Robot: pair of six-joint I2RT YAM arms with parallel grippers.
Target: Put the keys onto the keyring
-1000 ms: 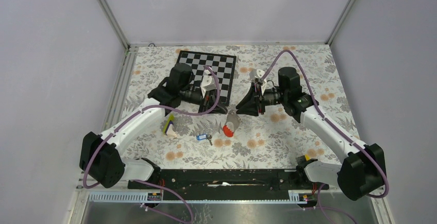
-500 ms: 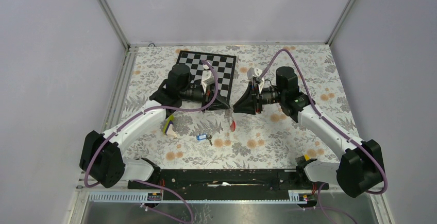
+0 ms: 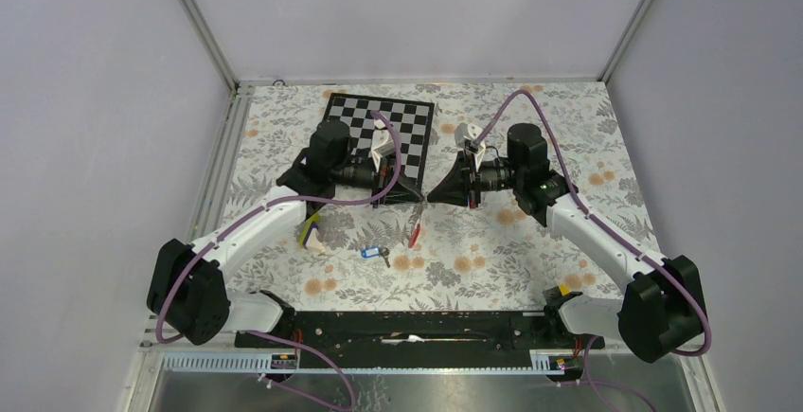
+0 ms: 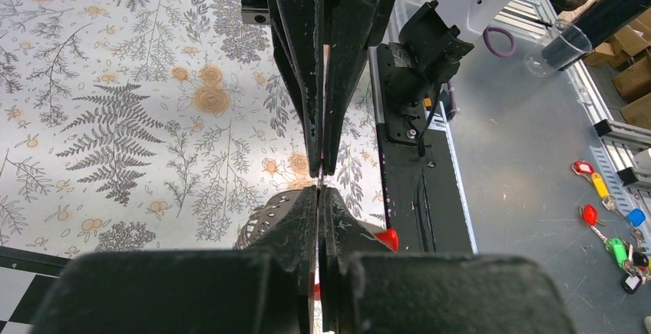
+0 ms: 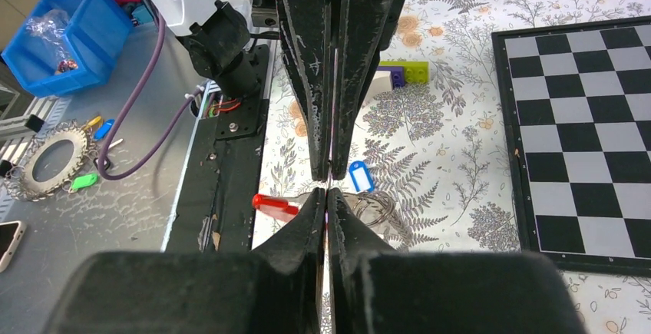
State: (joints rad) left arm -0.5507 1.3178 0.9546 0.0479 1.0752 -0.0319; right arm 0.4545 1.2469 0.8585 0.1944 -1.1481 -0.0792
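Jaws of left gripper [image 3: 416,197] and right gripper [image 3: 429,196]: both pinched tight, tip to tip above the table. Red-and-grey keyring [image 3: 415,233] dangles from that junction, red end lowest. Blue-tagged keys [image 3: 376,254] lie on floral table [image 3: 530,260], apart from it. Chessboard [image 3: 383,123] behind; plain grey walls.

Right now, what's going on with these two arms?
The left gripper and right gripper meet tip to tip above the floral table, jaws shut, seemingly pinching the keyring between them, with its red part dangling below. The key with its blue tag lies on the table nearer the bases, not yet threaded on.
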